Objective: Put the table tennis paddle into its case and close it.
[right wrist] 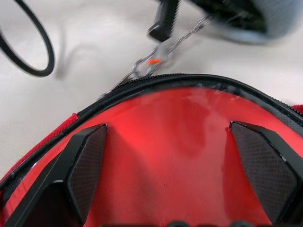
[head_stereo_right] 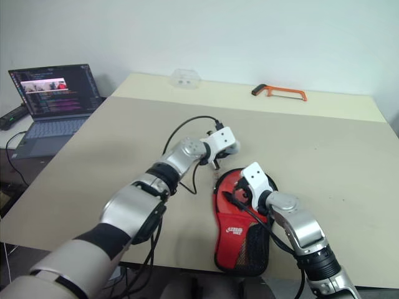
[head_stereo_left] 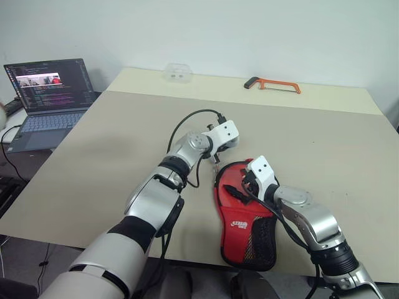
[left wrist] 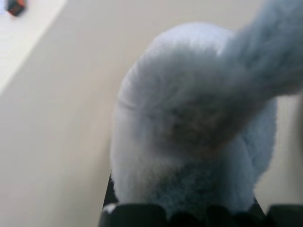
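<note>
Open laptop (head_stereo_left: 50,99) beside beige table (head_stereo_left: 324,143), orange hacksaw (head_stereo_left: 274,84), clear plastic box (head_stereo_left: 177,73) at far edge

Right claw (right wrist: 175,179) spread over the red case (right wrist: 165,142); zipper pull (right wrist: 154,61) beyond.

case (head_stereo_left: 240,215): I see glossy red fabric, black mesh pocket
pouch (left wrist: 194,127): fluffy grey-white plush
counter (head_stereo_left: 324,156): smooth matt beige

red case (head_stereo_left: 240,208), orange hacksaw (head_stereo_left: 278,85)
</note>
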`<state>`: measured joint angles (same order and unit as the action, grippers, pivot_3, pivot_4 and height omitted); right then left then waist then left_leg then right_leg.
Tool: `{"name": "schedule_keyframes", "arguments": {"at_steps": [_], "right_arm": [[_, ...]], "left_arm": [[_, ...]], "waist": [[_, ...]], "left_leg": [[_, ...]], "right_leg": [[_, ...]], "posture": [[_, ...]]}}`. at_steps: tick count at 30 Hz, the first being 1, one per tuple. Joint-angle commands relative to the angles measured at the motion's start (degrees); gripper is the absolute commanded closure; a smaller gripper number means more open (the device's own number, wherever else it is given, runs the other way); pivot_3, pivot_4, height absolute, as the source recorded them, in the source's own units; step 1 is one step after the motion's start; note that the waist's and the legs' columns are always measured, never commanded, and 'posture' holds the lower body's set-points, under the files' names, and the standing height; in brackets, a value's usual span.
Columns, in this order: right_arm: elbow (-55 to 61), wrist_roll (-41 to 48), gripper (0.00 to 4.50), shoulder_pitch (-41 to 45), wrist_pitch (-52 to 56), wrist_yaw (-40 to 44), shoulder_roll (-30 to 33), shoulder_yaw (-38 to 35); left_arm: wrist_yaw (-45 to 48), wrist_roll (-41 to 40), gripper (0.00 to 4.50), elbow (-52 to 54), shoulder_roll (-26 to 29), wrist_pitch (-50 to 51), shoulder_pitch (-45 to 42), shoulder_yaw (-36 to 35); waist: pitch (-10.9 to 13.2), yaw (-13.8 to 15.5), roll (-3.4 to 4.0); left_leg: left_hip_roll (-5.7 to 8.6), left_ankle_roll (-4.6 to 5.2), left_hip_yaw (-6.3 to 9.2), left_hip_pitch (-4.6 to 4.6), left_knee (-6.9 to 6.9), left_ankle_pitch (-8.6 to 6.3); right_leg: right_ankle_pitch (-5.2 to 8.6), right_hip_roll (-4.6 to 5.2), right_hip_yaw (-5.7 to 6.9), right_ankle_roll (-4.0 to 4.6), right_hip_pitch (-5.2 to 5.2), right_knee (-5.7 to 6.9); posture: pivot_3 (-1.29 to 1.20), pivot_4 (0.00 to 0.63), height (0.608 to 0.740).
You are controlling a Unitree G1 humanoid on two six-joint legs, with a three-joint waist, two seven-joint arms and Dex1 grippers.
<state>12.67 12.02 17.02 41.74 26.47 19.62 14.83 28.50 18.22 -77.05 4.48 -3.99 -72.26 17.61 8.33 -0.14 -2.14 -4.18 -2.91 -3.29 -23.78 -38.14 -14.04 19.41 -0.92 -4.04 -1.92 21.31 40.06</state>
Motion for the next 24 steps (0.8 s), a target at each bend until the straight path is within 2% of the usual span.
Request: {"name": "schedule_keyframes", "arguments": {"at_steps": [1, 7, 13, 19, 24], "right_arm": [[-3.12, -0.29, 0.00, -3.12, 5.87, 1.60, 0.83, 3.64], [-0.45, -0.50, 0.00, -3.98, 7.16, 1.56, 0.39, 5.22], [2.89, -0.83, 0.00, -4.96, 8.95, 1.14, -0.05, 7.41], [4.19, -1.07, 0.00, -4.85, 10.04, 0.77, -0.08, 7.87], [3.69, -1.51, 0.00, -4.37, 9.88, 0.45, -0.89, 7.82]], "left_arm": [[-6.00, 1.65, 3.82, -0.01, -1.50, -0.59, -3.58, -0.34], [-17.53, 6.75, 3.82, -1.31, -4.81, -1.90, -5.93, 1.85], [-25.24, 11.72, 3.82, -1.88, -10.75, -5.28, -8.28, 4.56], [-26.20, 14.30, 3.82, -1.99, -15.95, -10.42, -9.55, 6.04], [-22.39, 15.90, 3.82, -1.88, -19.41, -16.02, -7.97, 8.40]], "waist": [[0.00, 0.00, 0.00], [0.00, -0.04, 0.00], [0.00, -0.02, 0.00], [-0.02, -0.16, 0.05], [-0.02, -0.09, 0.06]], "left_leg": [[0.00, 0.00, 0.00, 0.00, 0.01, 0.00], [0.00, 0.00, 0.00, 0.00, 0.04, 0.00], [0.03, 0.00, -0.01, -0.01, 0.06, 0.00], [0.11, 0.00, -0.01, 0.00, 0.09, 0.00], [0.15, -0.01, 0.01, 0.00, 0.12, 0.01]], "right_leg": [[0.00, 0.00, 0.00, 0.00, 0.00, -0.02], [0.00, 0.00, -0.02, 0.00, 0.02, -0.04], [0.00, 0.00, -0.04, -0.01, 0.03, -0.05], [0.01, 0.02, -0.08, -0.01, 0.04, -0.06], [0.01, 0.05, -0.07, -0.01, 0.05, -0.07]], "posture": [[0.00, 0.150, 0.740], [0.00, 0.150, 0.740], [0.00, 0.150, 0.740], [0.00, 0.150, 0.740], [0.00, 0.150, 0.740]]}}
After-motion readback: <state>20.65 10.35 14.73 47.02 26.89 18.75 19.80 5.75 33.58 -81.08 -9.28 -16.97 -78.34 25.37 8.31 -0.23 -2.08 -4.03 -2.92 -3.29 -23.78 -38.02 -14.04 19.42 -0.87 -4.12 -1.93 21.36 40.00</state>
